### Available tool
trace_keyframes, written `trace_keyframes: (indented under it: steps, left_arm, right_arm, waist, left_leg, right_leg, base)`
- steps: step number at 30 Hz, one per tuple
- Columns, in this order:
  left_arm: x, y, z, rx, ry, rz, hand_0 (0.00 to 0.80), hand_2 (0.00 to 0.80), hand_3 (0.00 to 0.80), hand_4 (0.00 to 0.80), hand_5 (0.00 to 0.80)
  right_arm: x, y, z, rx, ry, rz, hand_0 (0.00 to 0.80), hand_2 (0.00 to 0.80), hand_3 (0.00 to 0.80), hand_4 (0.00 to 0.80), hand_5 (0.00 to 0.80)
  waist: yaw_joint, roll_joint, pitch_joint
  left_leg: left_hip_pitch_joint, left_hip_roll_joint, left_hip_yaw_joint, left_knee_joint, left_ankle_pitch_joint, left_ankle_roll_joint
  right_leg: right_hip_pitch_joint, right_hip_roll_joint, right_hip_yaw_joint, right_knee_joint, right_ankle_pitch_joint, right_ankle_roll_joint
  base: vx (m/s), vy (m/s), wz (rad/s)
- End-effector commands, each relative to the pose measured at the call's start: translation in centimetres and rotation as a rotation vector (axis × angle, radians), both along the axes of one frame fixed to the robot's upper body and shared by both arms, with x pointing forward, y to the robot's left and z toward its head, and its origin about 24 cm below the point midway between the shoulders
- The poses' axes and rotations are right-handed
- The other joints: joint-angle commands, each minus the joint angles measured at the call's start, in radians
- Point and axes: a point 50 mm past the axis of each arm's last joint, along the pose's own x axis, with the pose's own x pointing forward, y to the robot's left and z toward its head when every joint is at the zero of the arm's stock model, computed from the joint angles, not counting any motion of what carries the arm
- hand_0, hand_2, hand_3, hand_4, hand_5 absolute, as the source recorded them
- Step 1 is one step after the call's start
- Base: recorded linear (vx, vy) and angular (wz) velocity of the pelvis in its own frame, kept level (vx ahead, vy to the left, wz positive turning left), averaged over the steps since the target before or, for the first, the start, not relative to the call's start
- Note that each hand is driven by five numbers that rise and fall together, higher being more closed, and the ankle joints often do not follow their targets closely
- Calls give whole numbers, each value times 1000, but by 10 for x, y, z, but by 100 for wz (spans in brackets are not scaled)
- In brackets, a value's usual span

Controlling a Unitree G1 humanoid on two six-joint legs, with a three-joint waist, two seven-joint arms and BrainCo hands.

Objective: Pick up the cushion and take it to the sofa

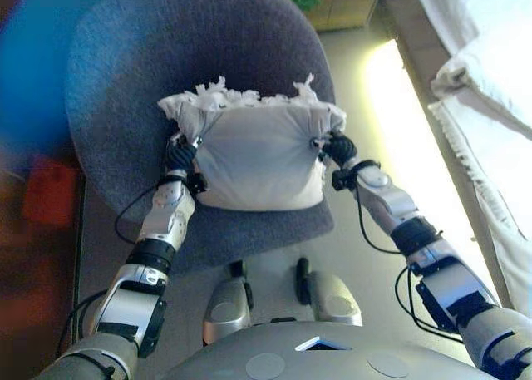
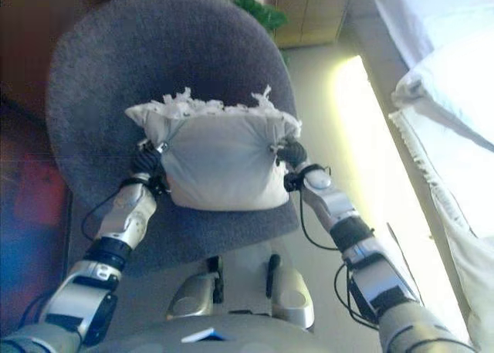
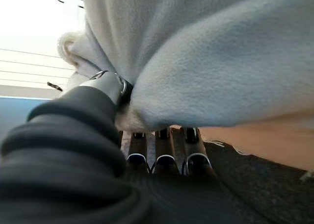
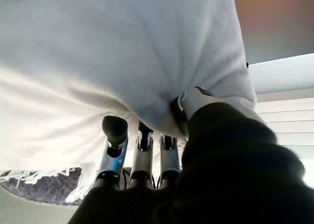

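Observation:
A white cushion (image 1: 262, 155) with a fringed far edge is held between my two hands over the seat of a round grey armchair (image 1: 158, 56). My left hand (image 1: 181, 154) grips its left side and my right hand (image 1: 337, 150) grips its right side. In the left wrist view the fingers (image 3: 164, 153) reach under the cushion (image 3: 206, 57) and the thumb presses into its cloth. The right wrist view shows the same grip: fingers (image 4: 142, 153) under the cushion (image 4: 98, 52), thumb dug in. I cannot tell whether the cushion's underside touches the seat.
A sofa with a white cover (image 1: 490, 81) runs along the right side, across a strip of pale floor (image 1: 391, 106). A wooden cabinet (image 2: 309, 13) and a green plant (image 2: 258, 11) stand behind the armchair. A red object (image 1: 50, 193) lies at the left.

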Motion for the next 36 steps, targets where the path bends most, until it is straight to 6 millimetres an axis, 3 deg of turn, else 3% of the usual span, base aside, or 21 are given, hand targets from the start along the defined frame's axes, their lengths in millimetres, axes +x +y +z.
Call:
trace_keyframes:
  steps: [1,7,17,28,36]
  left_arm:
    - [29,-32,68,19,-302,-106,800,800,800,800,800]
    - [32,-26,58,2,-245,-66,800,800,800,800,800]
    - [51,-25,62,7,-153,-96,800,800,800,800,800]
    - [56,-36,64,-25,-137,-225,800,800,800,800,800]
    - [57,-44,87,7,-258,-383,800,800,800,800,800]
  right_arm:
    - [8,53,67,95,-281,180,800,800,800,800,800]
    - [13,48,60,59,-223,200,800,800,800,800,800]
    - [28,55,68,58,-179,193,800,800,800,800,800]
    - [6,56,23,27,-34,215,800,800,800,800,800]
    - [-7,62,16,32,-21,268,800,800,800,800,800]
  waist:
    - [-15,-23,19]
    - [-12,-17,37]
    - [-15,14,12]
    - [-53,16,-48]
    - [-74,19,-41]
  left_leg:
    - [-75,31,-30,314,-182,-3]
    - [-138,59,-47,485,-266,-8]
    - [-78,77,-46,466,-239,-48]
    - [24,107,-20,435,-238,-62]
    - [16,118,-14,439,-231,-66]
  right_leg:
    - [-77,-78,54,52,100,72]
    - [-131,-108,30,244,4,55]
    - [-73,-127,17,252,-16,59]
    - [29,-122,12,212,-18,68]
    - [14,-115,19,223,-18,74]
  base:
    - [-65,-20,2]
    - [76,-22,1]
    - [116,-20,1]
    - [194,-48,-6]
    - [58,-23,-11]
